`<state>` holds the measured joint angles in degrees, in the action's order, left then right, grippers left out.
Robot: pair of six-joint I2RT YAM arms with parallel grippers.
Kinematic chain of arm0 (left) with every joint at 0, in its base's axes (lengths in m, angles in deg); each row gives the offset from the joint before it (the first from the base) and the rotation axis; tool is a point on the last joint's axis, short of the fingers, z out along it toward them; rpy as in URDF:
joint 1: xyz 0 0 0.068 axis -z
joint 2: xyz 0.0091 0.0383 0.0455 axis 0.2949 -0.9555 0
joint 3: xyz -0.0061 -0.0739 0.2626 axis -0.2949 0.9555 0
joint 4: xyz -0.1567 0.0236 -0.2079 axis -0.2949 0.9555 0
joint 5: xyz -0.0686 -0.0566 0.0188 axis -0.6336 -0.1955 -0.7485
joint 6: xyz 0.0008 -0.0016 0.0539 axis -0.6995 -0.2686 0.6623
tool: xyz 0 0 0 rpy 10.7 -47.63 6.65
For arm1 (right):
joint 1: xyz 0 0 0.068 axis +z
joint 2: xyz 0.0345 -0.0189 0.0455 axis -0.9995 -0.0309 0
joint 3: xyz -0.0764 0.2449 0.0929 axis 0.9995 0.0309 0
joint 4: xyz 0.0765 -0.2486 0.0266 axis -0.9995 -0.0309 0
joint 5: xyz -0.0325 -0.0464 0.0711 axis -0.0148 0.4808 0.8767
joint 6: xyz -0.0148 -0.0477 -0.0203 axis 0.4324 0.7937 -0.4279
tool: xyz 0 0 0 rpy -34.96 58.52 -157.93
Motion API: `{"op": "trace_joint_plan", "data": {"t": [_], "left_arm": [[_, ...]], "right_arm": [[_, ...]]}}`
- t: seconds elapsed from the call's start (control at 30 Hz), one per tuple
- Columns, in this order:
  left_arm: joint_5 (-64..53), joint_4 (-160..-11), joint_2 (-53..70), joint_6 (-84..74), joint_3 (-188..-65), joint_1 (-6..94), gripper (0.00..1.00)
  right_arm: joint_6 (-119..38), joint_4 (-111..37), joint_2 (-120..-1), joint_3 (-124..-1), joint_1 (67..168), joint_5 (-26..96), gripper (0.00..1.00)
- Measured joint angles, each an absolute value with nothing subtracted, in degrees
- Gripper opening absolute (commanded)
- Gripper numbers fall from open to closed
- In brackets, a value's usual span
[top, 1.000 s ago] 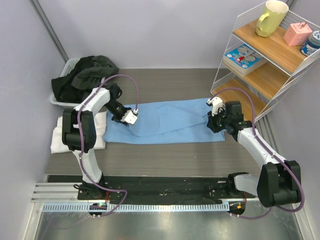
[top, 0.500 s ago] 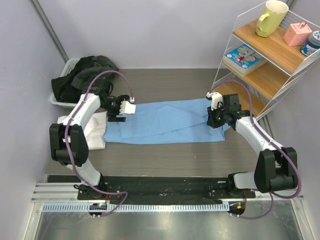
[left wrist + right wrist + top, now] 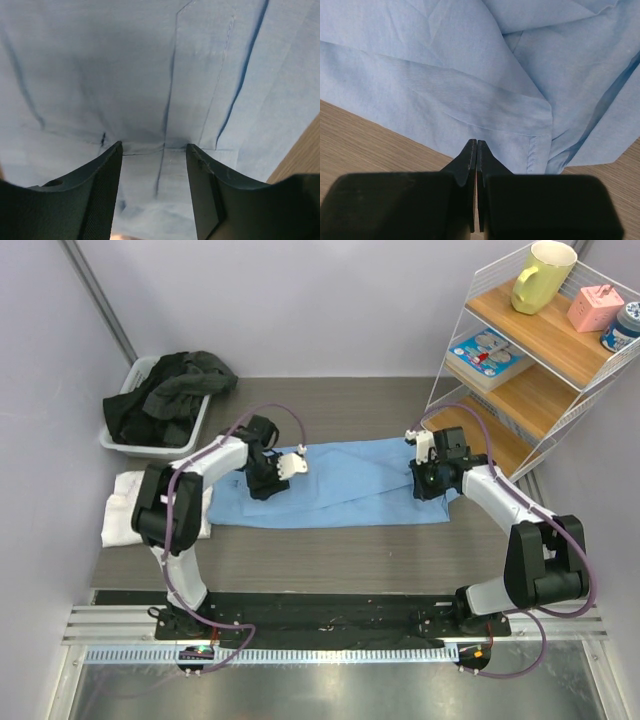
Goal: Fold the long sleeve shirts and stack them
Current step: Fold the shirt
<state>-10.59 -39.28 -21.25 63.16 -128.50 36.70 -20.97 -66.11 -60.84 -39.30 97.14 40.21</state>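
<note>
The light blue shirt [image 3: 345, 485] lies spread flat across the middle of the table. The white shirt [image 3: 125, 515] lies folded at the far left, partly under the blue shirt's left end. My left gripper [image 3: 266, 483] is low over the left part of the blue shirt. Its jaws are open with blue cloth [image 3: 165, 75] beneath and between them [image 3: 152, 146]. My right gripper [image 3: 427, 484] is at the shirt's right end. Its jaws [image 3: 476, 142] are shut, with the tips over the hem of the blue cloth [image 3: 485, 95] and nothing seen pinched.
A grey bin [image 3: 118, 440] heaped with dark clothes [image 3: 165, 390] stands at the back left. A wire shelf rack [image 3: 530, 370] at the right holds a yellow mug [image 3: 543, 275], a pink box [image 3: 595, 307] and a book [image 3: 487, 352].
My left gripper has moved down over the blue shirt's left part. My right gripper has shifted slightly down at the shirt's right end.
</note>
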Motion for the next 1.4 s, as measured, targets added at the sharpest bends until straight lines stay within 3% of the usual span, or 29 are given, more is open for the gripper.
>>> {"op": "trace_joint_plan", "data": {"t": [0.2,0.37,0.6,0.7,0.9,1.13,1.27,1.4], "left_arm": [[1.1,-40.7,-24.9,54.9,-127.4,43.9,0.42],[9.6,-39.0,-25.4,48.8,-126.8,51.2,0.39],[5.3,-28.0,-25.2,36.9,-125.9,69.4,0.37],[-3.2,-26.1,-23.6,31.0,-125.4,73.8,0.40],[-13.3,-29.0,-11.9,24.0,-124.8,63.2,0.60],[-21.1,-36.3,7.2,20.1,-125.3,47.8,0.68],[-24.2,-39.2,13.4,17.0,-125.4,42.3,1.00],[-23.9,-44.7,20.6,10.6,-123.2,36.0,1.00]], "right_arm": [[-20.8,-67.8,-61.1,-39.5,97.1,37.5,0.02],[-20.2,-69.6,-61.1,-40.9,97.0,36.7,0.02],[-18.2,-71.4,-61.1,-41.6,97.0,35.8,0.02],[-17.3,-72.7,-61.1,-41.8,97.0,35.9,0.02],[-17.1,-73.4,-63.3,-42.0,98.8,34.7,0.01],[-17.5,-72.4,-74.4,-44.2,101.4,30.0,0.01],[-17.1,-72.6,-78.9,-48.0,102.8,27.1,0.01],[-15.9,-72.8,-84.8,-55.2,106.8,23.5,0.01]]}}
